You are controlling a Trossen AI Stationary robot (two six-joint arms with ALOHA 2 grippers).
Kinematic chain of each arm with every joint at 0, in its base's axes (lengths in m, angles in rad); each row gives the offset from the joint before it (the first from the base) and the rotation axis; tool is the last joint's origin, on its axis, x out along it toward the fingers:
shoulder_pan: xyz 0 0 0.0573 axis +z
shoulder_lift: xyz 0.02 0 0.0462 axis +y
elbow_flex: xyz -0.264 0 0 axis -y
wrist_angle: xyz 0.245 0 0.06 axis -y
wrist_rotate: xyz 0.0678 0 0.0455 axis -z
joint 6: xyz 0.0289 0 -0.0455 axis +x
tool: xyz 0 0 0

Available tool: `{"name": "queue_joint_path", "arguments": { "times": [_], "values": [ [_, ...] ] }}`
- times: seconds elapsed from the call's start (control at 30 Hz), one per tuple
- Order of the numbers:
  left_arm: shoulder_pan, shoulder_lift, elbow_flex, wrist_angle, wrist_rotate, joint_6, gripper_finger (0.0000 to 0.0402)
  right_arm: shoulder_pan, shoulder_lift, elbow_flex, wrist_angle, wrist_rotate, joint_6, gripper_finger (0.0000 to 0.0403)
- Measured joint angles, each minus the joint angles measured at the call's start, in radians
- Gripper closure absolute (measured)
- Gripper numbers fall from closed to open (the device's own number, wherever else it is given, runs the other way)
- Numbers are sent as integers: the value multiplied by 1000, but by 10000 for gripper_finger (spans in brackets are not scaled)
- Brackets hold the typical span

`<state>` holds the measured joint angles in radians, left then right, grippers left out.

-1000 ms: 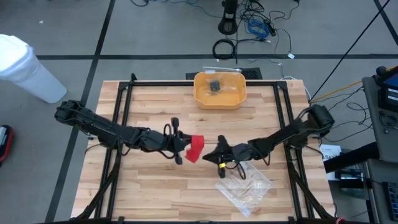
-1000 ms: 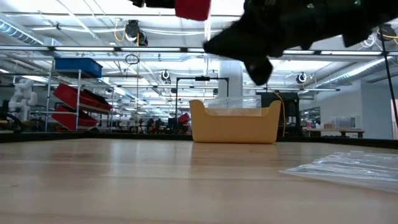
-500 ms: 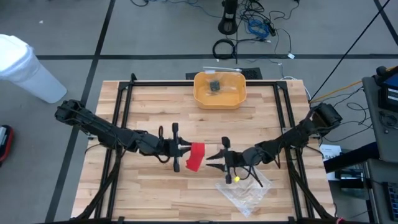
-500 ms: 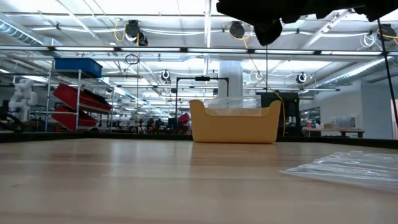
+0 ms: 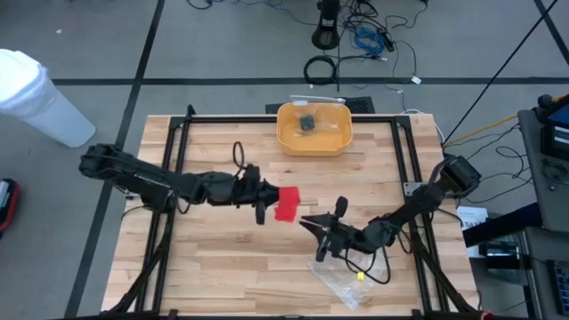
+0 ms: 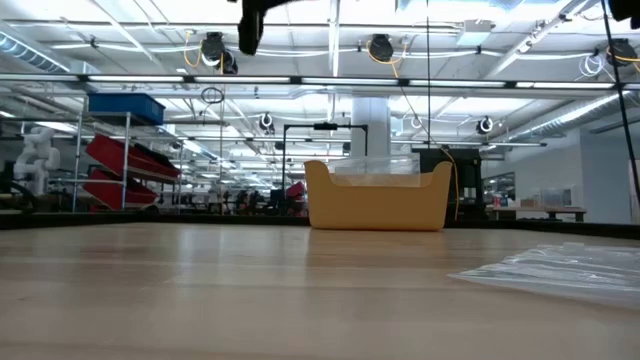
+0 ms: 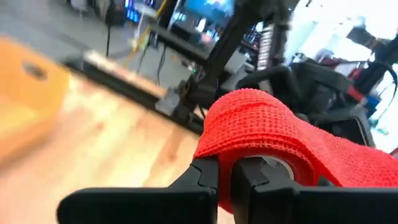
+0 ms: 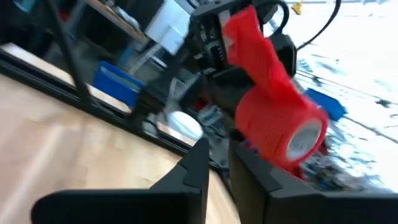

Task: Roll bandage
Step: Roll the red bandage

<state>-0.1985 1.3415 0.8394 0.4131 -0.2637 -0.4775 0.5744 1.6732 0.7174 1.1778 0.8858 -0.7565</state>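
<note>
Overhead, two robot arms meet above a wooden table.
Left gripper holds a red bandage in closed jaws at table center; right gripper, at its four o'clock, shows narrowly parted jaws holding nothing.

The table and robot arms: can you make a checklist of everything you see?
Surface: wooden table, black frame rails along its edges.
Job's things: red bandage, partly rolled, held above the table.
Clutter: yellow bin at the far edge; clear plastic bag at the near right.
Grippers: left pincer shut on the bandage; right pincer close by, not touching it, fingers nearly together.
Cables: black cables on the floor beyond the table.
Surroundings: white bin on the floor; shelves behind.
</note>
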Motion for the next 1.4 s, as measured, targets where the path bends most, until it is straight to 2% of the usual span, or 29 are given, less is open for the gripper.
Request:
{"name": "queue_joint_path", "arguments": {
  "times": [0.13,0.33,0.5,0.67,0.77,1.17,1.4],
  "values": [
    [39,36,0,-12,55,-150,391,-34,21,36,15,30,-84,358],
    [60,97,0,-3,90,-223,391,-71,22,100,17,30,-146,335],
    [61,114,0,34,96,-220,391,-68,22,105,7,44,-132,309],
    [61,114,0,57,96,-171,391,-51,22,105,-38,130,-136,303],
    [61,114,0,52,95,-141,391,-32,23,105,-59,167,-199,303],
    [61,114,0,49,68,-88,391,-42,22,105,-33,153,-334,303],
    [61,114,-1,46,78,-82,391,-82,22,105,-50,51,-393,303]
  ]
}}
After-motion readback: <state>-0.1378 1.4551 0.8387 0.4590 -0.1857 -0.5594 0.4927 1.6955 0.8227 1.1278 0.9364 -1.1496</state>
